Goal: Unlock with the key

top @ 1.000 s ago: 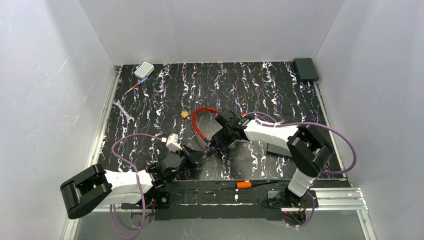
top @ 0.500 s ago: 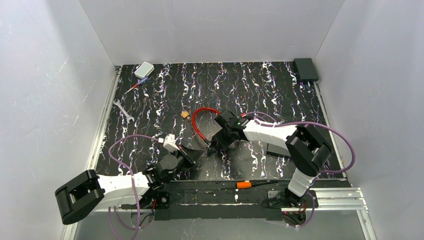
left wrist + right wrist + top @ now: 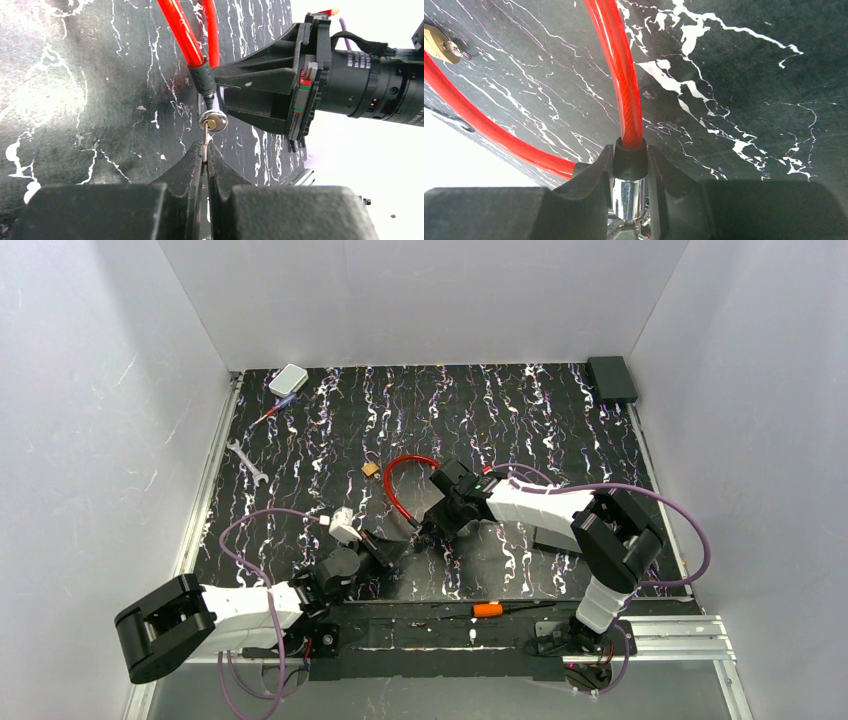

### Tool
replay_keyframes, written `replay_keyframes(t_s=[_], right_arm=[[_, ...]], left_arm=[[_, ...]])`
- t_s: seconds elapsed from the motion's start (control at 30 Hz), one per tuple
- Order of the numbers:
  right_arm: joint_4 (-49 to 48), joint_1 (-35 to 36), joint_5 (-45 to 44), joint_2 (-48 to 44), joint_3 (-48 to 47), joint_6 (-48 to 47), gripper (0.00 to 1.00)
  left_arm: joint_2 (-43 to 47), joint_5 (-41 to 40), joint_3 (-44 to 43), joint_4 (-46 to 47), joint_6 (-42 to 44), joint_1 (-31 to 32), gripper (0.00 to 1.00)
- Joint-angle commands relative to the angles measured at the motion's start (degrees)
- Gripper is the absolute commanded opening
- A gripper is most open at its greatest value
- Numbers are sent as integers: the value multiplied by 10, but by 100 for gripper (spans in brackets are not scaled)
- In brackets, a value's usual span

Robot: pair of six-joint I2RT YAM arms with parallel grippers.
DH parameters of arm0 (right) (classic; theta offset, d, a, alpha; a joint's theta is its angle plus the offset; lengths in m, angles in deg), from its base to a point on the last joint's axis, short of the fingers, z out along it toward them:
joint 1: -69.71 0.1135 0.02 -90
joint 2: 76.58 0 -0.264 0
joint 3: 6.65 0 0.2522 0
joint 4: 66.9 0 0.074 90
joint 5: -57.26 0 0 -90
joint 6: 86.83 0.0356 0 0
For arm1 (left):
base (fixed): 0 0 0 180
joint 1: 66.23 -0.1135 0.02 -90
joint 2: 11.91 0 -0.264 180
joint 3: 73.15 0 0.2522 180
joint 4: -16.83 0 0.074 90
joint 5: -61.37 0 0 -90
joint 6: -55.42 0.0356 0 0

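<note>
Pinching the key (image 3: 205, 141) lengthwise, left hand (image 3: 205, 156) points it at right hand's (image 3: 630, 156) clamped lock (image 3: 212, 121).

A table (image 3: 560, 410) surfaced in black with white marbled veins is enclosed by plain white walls (image 3: 420, 300) at the top, left and right of the frame, evenly lit.
</note>
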Motion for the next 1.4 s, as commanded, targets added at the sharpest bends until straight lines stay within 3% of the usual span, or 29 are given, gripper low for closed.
replay_keyframes(t_s=[0.0, 1.37], right_arm=[[-15, 0, 12, 7, -24, 6, 1], [-28, 3, 26, 0, -22, 10, 1]], left_arm=[[-2, -26, -19, 1, 8, 2, 0], [-44, -62, -38, 0, -28, 2, 0]])
